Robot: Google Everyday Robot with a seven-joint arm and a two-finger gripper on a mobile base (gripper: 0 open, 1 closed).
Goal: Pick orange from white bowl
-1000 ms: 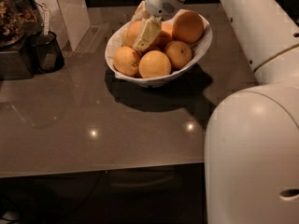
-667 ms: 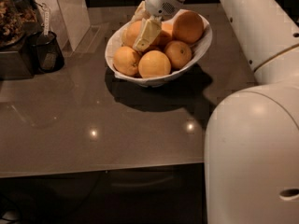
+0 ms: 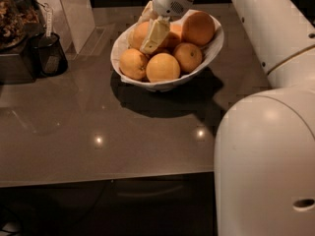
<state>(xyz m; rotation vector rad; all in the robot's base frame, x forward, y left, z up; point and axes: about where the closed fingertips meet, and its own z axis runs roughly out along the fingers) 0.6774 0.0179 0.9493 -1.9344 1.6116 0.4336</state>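
The white bowl point(image 3: 214, 47) stands at the back of the grey countertop and holds several oranges. A large orange point(image 3: 198, 27) lies at its back right. Another large orange point(image 3: 136, 34) lies at the back left, partly hidden by my gripper. My gripper point(image 3: 150, 27) reaches down from the top into the left back of the bowl, right against that back-left orange. Smaller oranges point(image 3: 163, 67) lie along the front of the bowl.
A dark cup point(image 3: 49, 57) and a dark appliance with a jar point(image 3: 12, 28) stand at the left edge. A white panel point(image 3: 74, 11) stands behind them. My white arm point(image 3: 268, 151) fills the right side. The counter's front edge point(image 3: 108, 178) runs across below.
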